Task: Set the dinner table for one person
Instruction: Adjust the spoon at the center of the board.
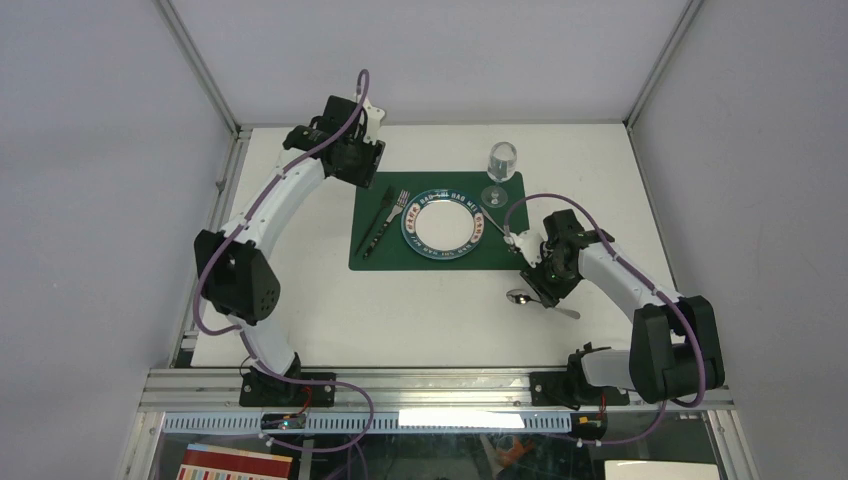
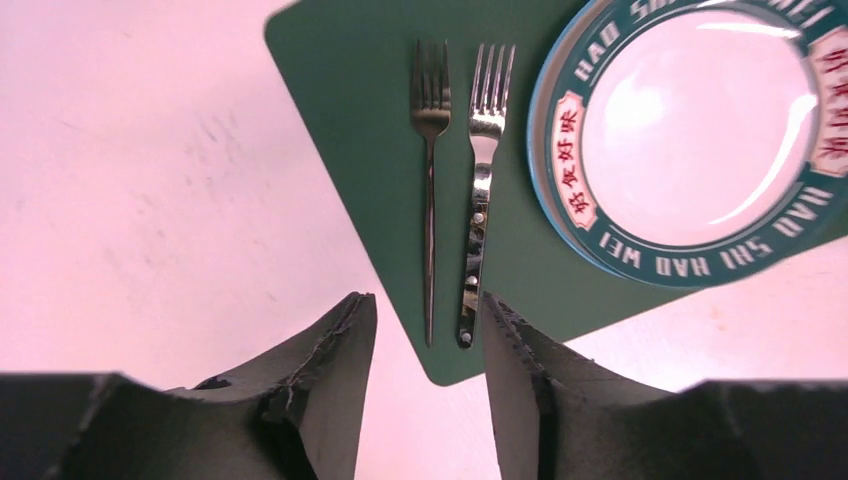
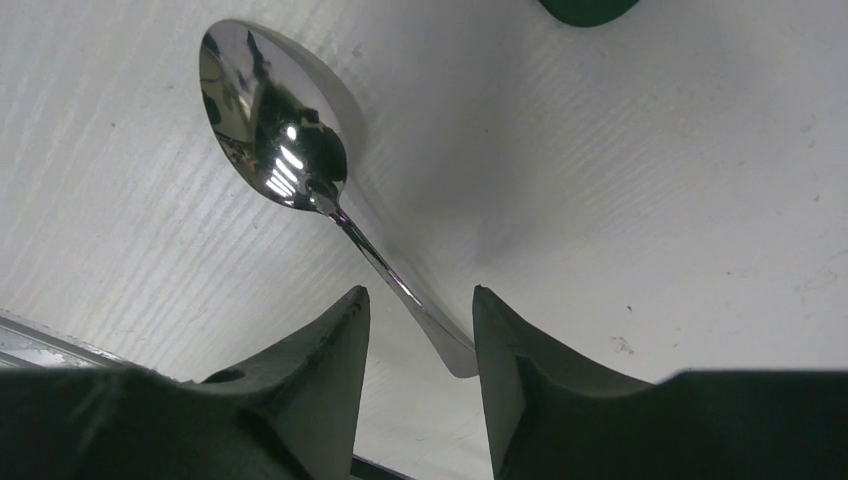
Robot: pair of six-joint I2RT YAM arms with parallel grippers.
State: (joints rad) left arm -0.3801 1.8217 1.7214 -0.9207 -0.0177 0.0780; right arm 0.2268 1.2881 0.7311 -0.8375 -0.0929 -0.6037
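Note:
On the white dinner table [image 1: 300, 300] lies a dark green placemat [image 1: 380, 255] with a white plate [image 1: 443, 222] rimmed in teal lettering. Left of the plate lie a dark fork [image 2: 430, 180] and a shiny fork [image 2: 480, 200], side by side. My left gripper [image 2: 428, 300] hovers open near the placemat's far left corner and holds nothing. A shiny spoon [image 3: 275, 120] lies on the bare table near the front right. My right gripper [image 3: 418, 295] is open, and the spoon's handle end lies between its fingers, close to the right finger [image 3: 500, 340].
A clear wine glass [image 1: 501, 170] stands at the placemat's far right corner. A thin utensil [image 1: 495, 224] lies just right of the plate. Aluminium framing [image 1: 430, 385] borders the table's near edge, and grey walls close in on three sides.

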